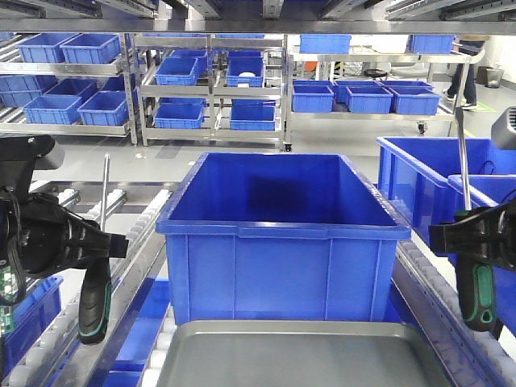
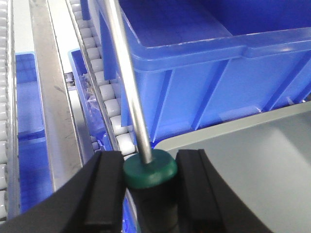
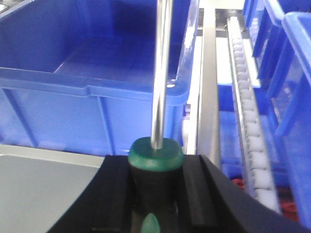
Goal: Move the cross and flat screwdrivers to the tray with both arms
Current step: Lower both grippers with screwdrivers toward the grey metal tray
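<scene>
Two screwdrivers with black-and-green handles are held upright, shafts pointing up. My left gripper is shut on the handle of one screwdriver at the left, over the roller track. In the left wrist view the fingers press on the handle below its green cap. My right gripper is shut on the other screwdriver at the right; its cap sits just above the pads. The grey tray lies low in the middle, between both arms. I cannot tell which tip is flat.
A big deep blue bin stands just behind the tray. More blue bins stand at the right, and roller tracks run along both sides. Shelves of blue bins fill the background.
</scene>
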You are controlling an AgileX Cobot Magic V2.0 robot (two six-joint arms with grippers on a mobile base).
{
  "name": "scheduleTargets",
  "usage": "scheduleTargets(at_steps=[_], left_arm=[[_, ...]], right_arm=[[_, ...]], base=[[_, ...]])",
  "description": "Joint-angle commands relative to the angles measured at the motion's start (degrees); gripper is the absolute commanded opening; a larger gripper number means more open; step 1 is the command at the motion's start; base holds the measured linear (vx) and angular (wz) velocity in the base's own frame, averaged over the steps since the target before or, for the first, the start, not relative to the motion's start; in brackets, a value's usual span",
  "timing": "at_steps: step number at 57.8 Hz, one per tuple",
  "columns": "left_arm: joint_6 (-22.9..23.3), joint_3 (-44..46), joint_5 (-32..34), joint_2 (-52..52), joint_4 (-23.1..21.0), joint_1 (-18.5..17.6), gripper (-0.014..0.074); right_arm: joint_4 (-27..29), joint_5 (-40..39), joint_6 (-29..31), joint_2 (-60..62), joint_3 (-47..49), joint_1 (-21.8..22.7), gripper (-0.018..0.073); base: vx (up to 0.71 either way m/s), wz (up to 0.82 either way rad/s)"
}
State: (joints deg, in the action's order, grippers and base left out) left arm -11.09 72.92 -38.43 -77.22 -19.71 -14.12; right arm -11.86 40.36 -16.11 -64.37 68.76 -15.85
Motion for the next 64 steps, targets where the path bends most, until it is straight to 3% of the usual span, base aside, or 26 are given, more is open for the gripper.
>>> scheduleTargets(at_steps=[1, 8, 13, 19, 27, 38, 51, 64], left_arm=[[0.42, 1.72, 6.33, 1.65, -5.38, -0.34, -0.0001], [-3.53, 1.72, 6.34, 0.24, -16.55, -1.82, -0.0001], [-8.94, 1.72, 4.27, -1.43, -21.12, -4.17, -0.0001], [-8.97, 1.72, 2.99, -3.78, -24.23, -6.61, -0.0001], [-8.93, 1.72, 1.26, -7.75, -24.59, -9.28, -0.0001], [-8.93, 1.72, 0.71, -13.07, -24.84, -12.2, -0.0001], [-8.55, 1.72, 0.56, -16.25, -29.54, -12.37, 0.0004], [-8.54, 1.72, -1.1, -17.22, -29.99, -12.37, 0.005]], right_arm=[[2.03, -5.01, 0.69, 0.63, 2.16, 0.03, -0.0009], [6.88, -3.89, 4.21, -0.94, 2.16, 0.03, -0.0009], [12.26, -2.33, 8.24, -2.41, 2.16, 0.03, -0.0009], [17.26, -0.27, 12.82, -4.17, 2.16, 0.03, -0.0009], [23.41, 1.52, 18.41, -7.61, 2.16, 0.03, -0.0008], [26.94, 2.23, 18.98, -12.32, 2.16, 0.03, -0.0005], [29.45, 6.41, 19.4, -16.74, 2.16, 0.03, 0.0001], [30.48, 12.28, 19.4, -18.55, 2.02, 0.03, 0.0052]], base=[[0.0, 0.0], [0.0, 0.0], [0.0, 0.0], [0.0, 0.0], [0.0, 0.0], [0.0, 0.0], [0.0, 0.0], [0.0, 0.0]])
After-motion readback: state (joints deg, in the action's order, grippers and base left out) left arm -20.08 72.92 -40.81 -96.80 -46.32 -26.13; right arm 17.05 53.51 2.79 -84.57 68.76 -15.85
